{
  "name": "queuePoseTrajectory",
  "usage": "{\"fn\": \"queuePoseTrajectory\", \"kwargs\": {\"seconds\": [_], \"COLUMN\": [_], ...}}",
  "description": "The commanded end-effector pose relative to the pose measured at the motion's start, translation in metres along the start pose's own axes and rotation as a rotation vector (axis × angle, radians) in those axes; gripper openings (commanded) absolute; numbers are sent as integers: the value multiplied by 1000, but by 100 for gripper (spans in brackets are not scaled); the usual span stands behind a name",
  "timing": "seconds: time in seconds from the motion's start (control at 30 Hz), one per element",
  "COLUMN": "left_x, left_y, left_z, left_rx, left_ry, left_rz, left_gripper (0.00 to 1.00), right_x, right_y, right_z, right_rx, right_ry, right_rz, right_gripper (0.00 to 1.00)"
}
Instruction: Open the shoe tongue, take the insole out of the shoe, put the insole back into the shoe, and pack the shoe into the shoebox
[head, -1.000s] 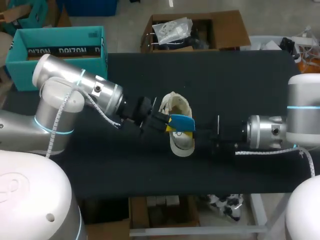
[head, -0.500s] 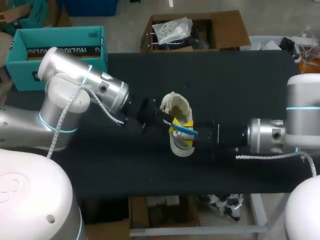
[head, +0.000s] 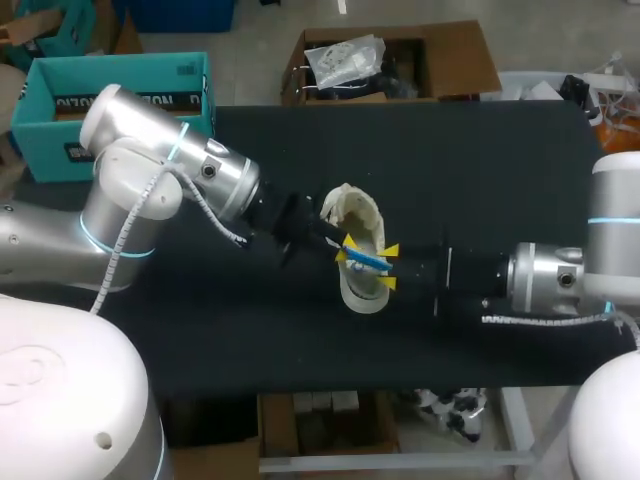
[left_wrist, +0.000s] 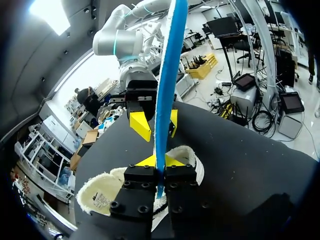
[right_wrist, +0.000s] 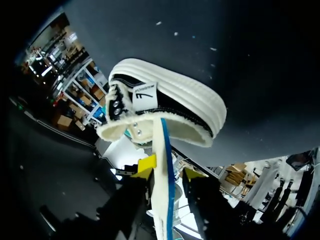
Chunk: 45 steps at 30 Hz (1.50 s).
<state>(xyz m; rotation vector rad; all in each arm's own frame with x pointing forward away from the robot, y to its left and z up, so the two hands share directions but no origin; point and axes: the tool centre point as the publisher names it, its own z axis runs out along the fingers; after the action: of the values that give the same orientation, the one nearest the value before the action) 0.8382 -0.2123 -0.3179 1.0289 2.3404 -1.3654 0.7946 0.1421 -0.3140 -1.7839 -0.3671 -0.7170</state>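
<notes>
Left gripper (head: 346, 252): arm enters from the left, passing near the teal shoebox (head: 120, 100), which sits at the far-left corner. Its fingers are pressed together on the insole (head: 368, 261). The left wrist view confirms this: the black fingers of the left gripper (left_wrist: 159, 165) clamp the insole (left_wrist: 167, 75) from both sides, with the insole standing on edge, blue face showing, and rising ahead of the fingers.

Shoe (head: 360, 215): middle of the black table (head: 480, 160), long axis running far to near, cream lining, white sole. The insole is held over its near half. Cannot tell whether insole and shoe touch.

Right gripper (head: 389, 267): arm enters from the right. Yellow tips are spread, one on the far side of the insole and one on the near side. In the left wrist view the right gripper (left_wrist: 156, 124) straddles the insole just beyond the shoe (left_wrist: 100, 192). In the right wrist view the right gripper (right_wrist: 169, 171) has the insole (right_wrist: 164, 150) between its tips. One tip sits against the insole and the other stands slightly off it. The insole's end reaches the collar of the shoe (right_wrist: 170, 107)
</notes>
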Motion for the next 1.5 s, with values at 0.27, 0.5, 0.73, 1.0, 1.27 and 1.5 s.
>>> {"fn": "queuePoseTrajectory", "kwargs": {"seconds": [0.27, 0.5, 0.73, 1.0, 1.27, 1.5], "left_x": [2, -5, -12, -12, -11, -9], "left_y": [7, 14, 22, 30, 36, 39], "left_z": [1, 7, 14, 14, 10, 11], "left_rx": [-2, -7, -5, 1, 0, 8], "left_ry": [-15, -21, -16, -26, -46, -50], "left_rz": [2, 9, 6, -14, -32, -56], "left_gripper": [0, 0, 0, 0, 0, 0], "right_x": [7, 6, 7, 9, 9, 9], "right_y": [14, 16, 23, 41, 48, 52], "right_z": [13, 19, 24, 29, 31, 32], "right_rx": [7, -57, -84, -57, -55, -36], "right_ry": [-20, -36, -45, -44, -48, -41], "right_rz": [-9, -39, -36, -31, -20, 4], "right_gripper": [0, 0, 0, 0, 0, 0]}}
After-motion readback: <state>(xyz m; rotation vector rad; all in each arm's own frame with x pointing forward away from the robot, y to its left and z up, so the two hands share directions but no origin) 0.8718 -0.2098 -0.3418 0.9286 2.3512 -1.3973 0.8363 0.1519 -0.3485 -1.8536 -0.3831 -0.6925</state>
